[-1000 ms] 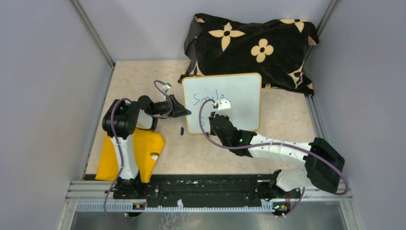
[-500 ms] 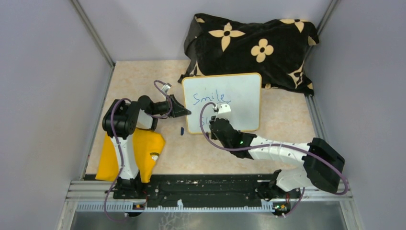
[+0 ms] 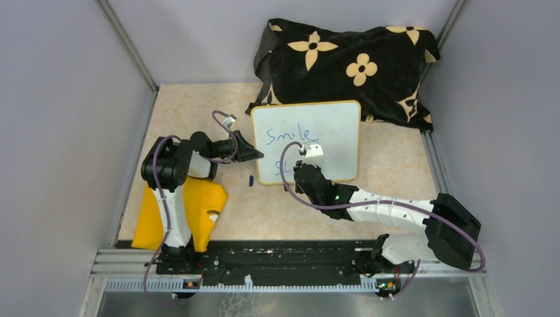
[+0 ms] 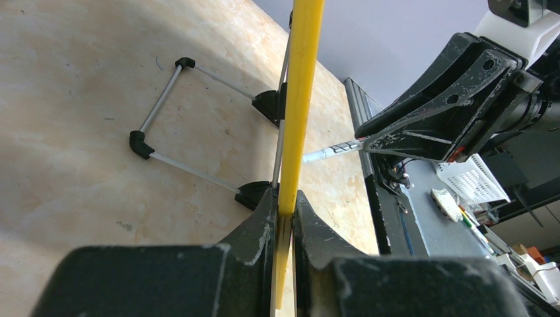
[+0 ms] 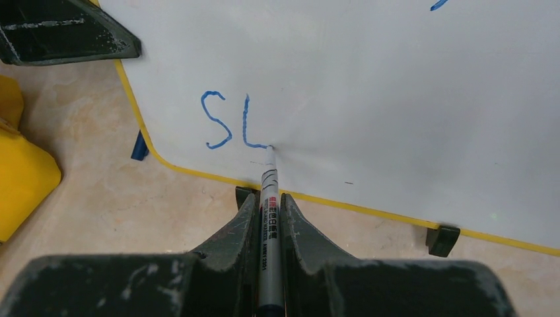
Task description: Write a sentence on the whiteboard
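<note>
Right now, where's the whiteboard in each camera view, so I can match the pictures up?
Top external: whiteboard mid-table, in front of the flowered cloth.
Left wrist: whiteboard edge-on, a yellow vertical strip up the centre.
Right wrist: whiteboard fills the upper picture, blue "SL" written on it.
Shared landmark: the left hand, clamped on the board's left edge, shows in all three.

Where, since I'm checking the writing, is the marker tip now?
Right wrist view: the marker tip touches the whiteboard near its lower left corner, at the foot of the blue L.
</note>
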Controlling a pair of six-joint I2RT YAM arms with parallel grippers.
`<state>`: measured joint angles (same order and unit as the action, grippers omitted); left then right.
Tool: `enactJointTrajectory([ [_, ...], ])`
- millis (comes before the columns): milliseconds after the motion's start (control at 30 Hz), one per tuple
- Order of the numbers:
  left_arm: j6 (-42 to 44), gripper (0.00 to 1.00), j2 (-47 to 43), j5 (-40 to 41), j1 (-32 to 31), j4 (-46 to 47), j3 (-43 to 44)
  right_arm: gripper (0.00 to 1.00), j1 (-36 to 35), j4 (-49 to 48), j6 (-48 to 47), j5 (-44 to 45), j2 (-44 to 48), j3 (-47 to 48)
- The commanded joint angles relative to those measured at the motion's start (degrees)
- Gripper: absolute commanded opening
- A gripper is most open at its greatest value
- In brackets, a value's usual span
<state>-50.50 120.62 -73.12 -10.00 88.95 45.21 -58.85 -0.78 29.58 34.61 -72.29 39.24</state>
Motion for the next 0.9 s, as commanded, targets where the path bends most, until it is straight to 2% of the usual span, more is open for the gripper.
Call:
enactJointTrajectory([
  [0, -0.12, 0.00, 3.31, -0.09, -0.90, 13.18, -0.47, 0.00, 0.58, -0.44, -0.94, 1.94, 2.59, 0.54],
  [333, -0.12, 0.00, 3.22, -0.20, -0.98, 13.20, -0.39, 0.00, 0.50, -5.32, -3.01, -4.05, 4.33, 1.86],
  [867, -0.12, 0.00, 3.44, -0.26, -0.99, 13.08, -0.39, 0.00, 0.55, -6.01, -2.34, -3.18, -0.98, 5.70],
])
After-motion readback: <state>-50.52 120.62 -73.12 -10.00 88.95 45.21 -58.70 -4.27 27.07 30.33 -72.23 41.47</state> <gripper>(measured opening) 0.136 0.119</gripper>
